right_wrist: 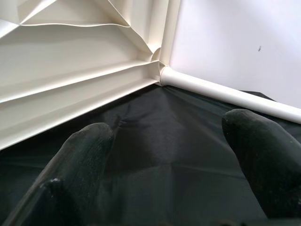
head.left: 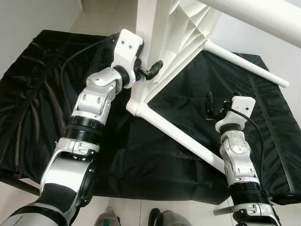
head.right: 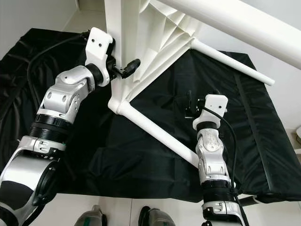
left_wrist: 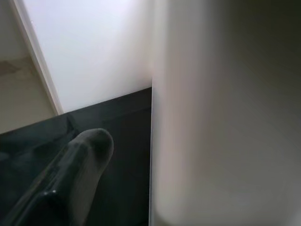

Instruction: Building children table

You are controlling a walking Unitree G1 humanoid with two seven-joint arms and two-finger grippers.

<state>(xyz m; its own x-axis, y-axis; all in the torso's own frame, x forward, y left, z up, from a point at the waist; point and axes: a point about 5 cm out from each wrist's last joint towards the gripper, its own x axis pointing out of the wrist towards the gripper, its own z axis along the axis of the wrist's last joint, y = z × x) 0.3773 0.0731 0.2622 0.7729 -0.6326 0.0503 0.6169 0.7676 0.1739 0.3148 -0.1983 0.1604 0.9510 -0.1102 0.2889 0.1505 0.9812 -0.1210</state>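
The white children's table (head.left: 164, 37) stands tipped on its edge on the black sheet (head.left: 42, 103), near its far edge, legs (head.left: 181, 134) jutting toward the near edge and the right side. The left pincer (head.left: 149, 71) is open at the tabletop's rim at the corner. The right pincer (head.left: 210, 106) hovers spread above the sheet, between two legs. I'd judge the left should grip firmly while the right closes squarely on a leg, lest the table tip over. The right wrist view shows the ribbed underside (right_wrist: 70, 56) and a leg socket (right_wrist: 162, 75) up close; the left wrist view gives one finger (left_wrist: 80, 165) beside the blurred white rim.
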